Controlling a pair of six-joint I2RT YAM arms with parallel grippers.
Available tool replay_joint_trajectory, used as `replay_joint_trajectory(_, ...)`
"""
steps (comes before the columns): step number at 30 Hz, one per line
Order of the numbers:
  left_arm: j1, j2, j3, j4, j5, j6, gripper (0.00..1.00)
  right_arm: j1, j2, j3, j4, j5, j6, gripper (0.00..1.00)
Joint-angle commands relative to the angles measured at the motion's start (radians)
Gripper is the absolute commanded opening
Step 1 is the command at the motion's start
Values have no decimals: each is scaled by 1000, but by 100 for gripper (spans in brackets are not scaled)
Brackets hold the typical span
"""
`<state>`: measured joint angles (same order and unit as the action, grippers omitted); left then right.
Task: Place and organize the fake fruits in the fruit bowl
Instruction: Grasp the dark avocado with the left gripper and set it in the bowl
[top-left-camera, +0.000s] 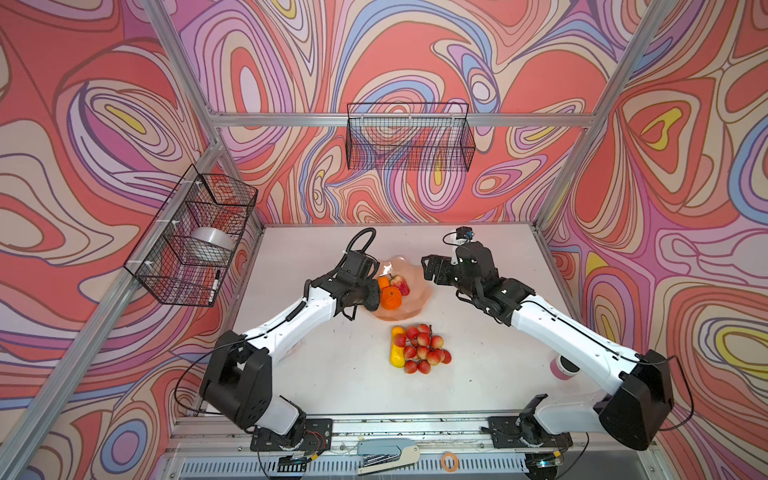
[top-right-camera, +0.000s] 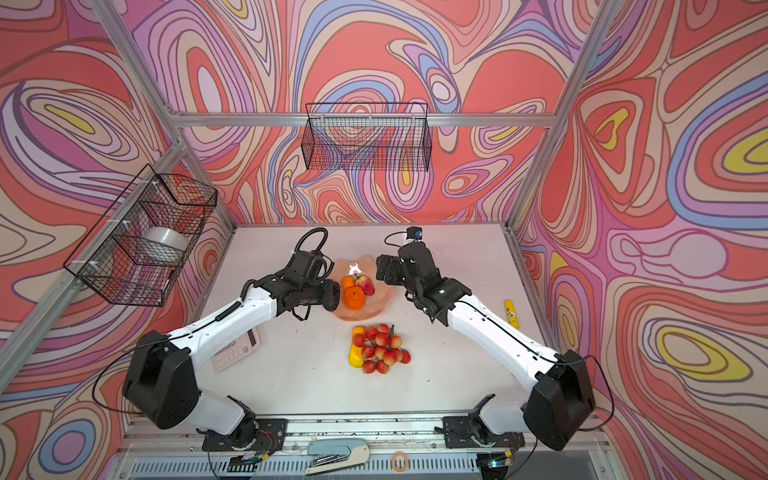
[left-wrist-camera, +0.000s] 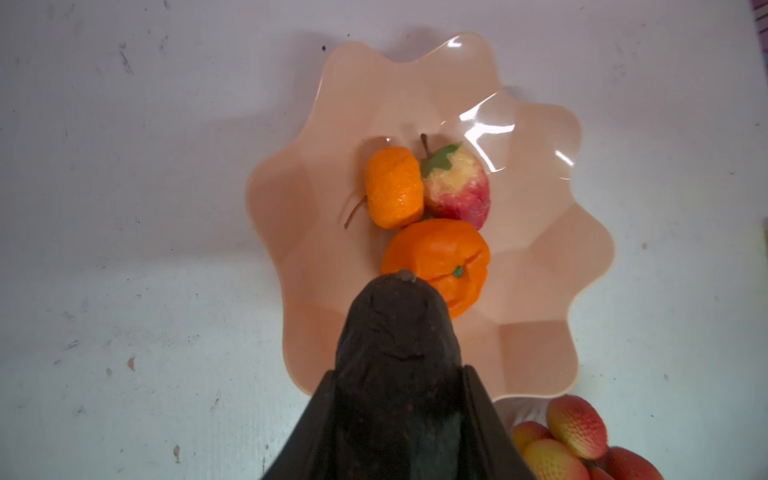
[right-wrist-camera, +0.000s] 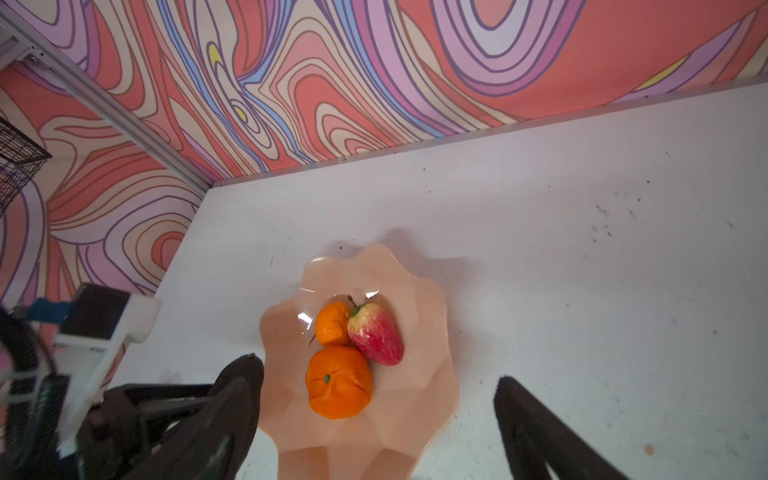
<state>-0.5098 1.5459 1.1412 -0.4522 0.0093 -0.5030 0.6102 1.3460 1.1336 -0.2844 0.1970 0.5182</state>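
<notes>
My left gripper (left-wrist-camera: 397, 372) is shut on the dark avocado (left-wrist-camera: 395, 332) and holds it over the near-left rim of the peach-pink fruit bowl (left-wrist-camera: 540, 249). In both top views that gripper (top-left-camera: 371, 297) (top-right-camera: 328, 296) sits at the bowl's (top-left-camera: 419, 301) left edge. Inside lie a large orange (top-left-camera: 391, 300), a smaller orange (top-left-camera: 383, 282) and a red strawberry (top-left-camera: 401, 285). My right gripper (top-left-camera: 432, 270) (right-wrist-camera: 372, 384) hangs open above the bowl's right side, holding nothing. In front of the bowl on the table rest the long yellow fruit (top-left-camera: 397, 348) and the bunch of red berries (top-left-camera: 424, 350).
Black wire baskets hang on the back wall (top-left-camera: 409, 137) and the left wall (top-left-camera: 191, 237); the left one holds a white bowl (top-left-camera: 210, 245). A calculator (top-right-camera: 235, 351) lies under the left arm, a yellow marker (top-right-camera: 511, 313) and a pink cup (top-left-camera: 561, 368) by the right arm.
</notes>
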Motion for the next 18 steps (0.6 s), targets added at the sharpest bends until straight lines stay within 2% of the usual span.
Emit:
replay_joint_trajectory(1,20,82,82,-61,-9,38,29,-7,-39,-29,-28,30,21,96)
replay_joint_trajectory(6,33,183,129,-42,-20,28,31,-10,-69,-58,-36,49,27,96)
replay_joint_trajectory(10,35,226,143,-32,-10,7,38,-10,-73,-51,-51,61,17,96)
replay_joint_trajectory(13,34,232,142,-18,1,-21,53,-10,-75,-46,-52,67,9,96)
replay_joint_trajectory(18,35,167,125,13,8,-32,67,-10,-70,-44,-48,73,8,96)
